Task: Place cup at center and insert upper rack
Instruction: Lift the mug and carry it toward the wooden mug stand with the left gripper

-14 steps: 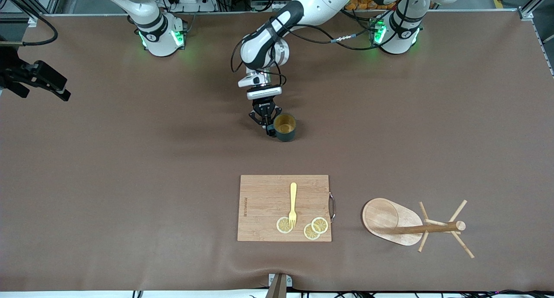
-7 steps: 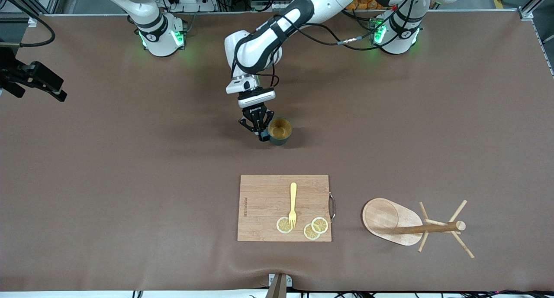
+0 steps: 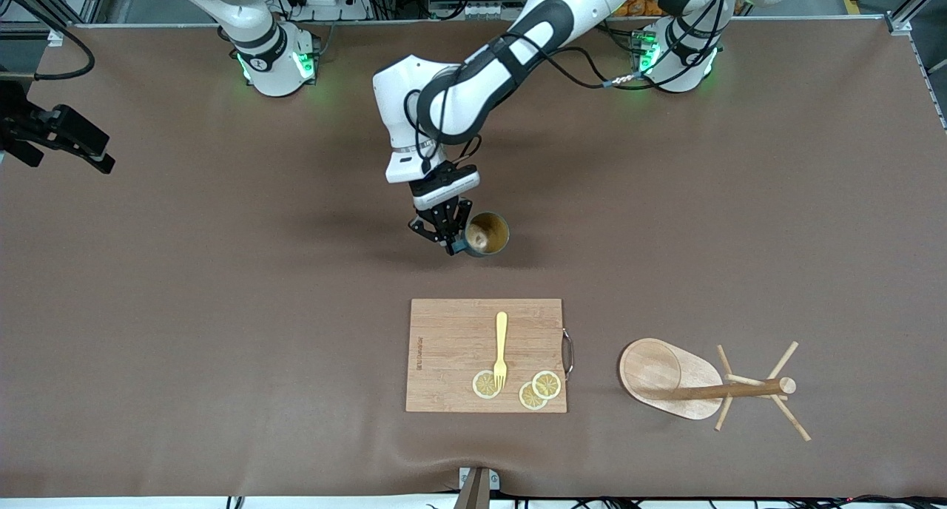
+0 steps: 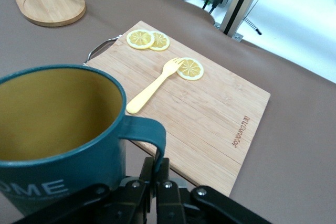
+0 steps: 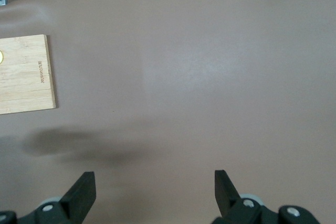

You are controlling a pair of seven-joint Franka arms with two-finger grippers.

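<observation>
The first step, placing the cup (image 3: 486, 234) at the center, is judged to be in hand. The cup is held by its loop handle in the closed left end effector (image 3: 448, 240), tilted, over the middle of the counter (image 3: 222, 309). For the next move it should be set upright and the handle released. The upper rack (image 3: 703, 387) stands upright on its base, beside the cutting board (image 3: 451, 354), toward the left arm's end.

The pinched handle is shown in the left wrist view (image 4: 149, 132). The right end effector (image 5: 155, 195) waits over bare counter, its fingers spread wide, which is seen clearly in the right wrist view.
</observation>
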